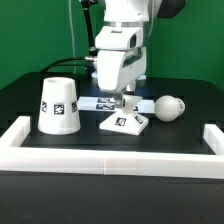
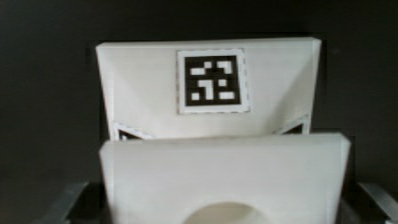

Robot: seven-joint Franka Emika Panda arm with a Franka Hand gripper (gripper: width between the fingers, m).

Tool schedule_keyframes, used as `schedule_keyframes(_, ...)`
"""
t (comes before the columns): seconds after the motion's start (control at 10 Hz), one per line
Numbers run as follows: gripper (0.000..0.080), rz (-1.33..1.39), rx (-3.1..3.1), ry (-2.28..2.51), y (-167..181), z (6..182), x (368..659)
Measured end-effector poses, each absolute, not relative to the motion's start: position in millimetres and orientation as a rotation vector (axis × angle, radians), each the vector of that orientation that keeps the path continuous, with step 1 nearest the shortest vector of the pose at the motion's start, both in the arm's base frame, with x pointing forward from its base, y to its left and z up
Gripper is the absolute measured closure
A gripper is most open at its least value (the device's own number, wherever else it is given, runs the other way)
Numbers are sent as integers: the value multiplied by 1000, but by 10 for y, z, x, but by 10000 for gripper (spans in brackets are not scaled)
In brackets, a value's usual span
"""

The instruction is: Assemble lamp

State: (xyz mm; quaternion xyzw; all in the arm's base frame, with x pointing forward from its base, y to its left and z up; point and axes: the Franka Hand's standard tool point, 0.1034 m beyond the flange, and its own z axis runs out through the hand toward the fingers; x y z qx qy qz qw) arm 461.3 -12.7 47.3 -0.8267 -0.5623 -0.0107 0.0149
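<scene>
The white lamp base (image 1: 125, 122), a sloped square foot with a narrow neck, a flared top and black tags, lies in the middle of the table. My gripper (image 1: 122, 100) hangs right over it, fingers pointing down. In the wrist view the base (image 2: 214, 170) fills the frame, its round socket hole at the near edge and its tagged face beyond. My gripper (image 2: 222, 208) is closed on the base, with a dark finger (image 2: 75, 200) on either side, against its flanks. The white lamp hood (image 1: 60, 105) stands at the exterior view's left. The white bulb (image 1: 168, 107) lies at the exterior view's right.
The marker board (image 1: 97, 103) lies flat just behind the base. A white raised border (image 1: 110, 160) runs along the front of the black table and up both sides. A green wall stands behind.
</scene>
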Motion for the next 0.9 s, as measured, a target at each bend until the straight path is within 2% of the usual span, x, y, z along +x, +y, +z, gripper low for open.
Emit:
schedule_keyframes(0.5,265,-91,-2575,-1761,-39,489,5220)
schedule_keyframes(0.9,265,-94,-2655,-1626,-30,489,5261)
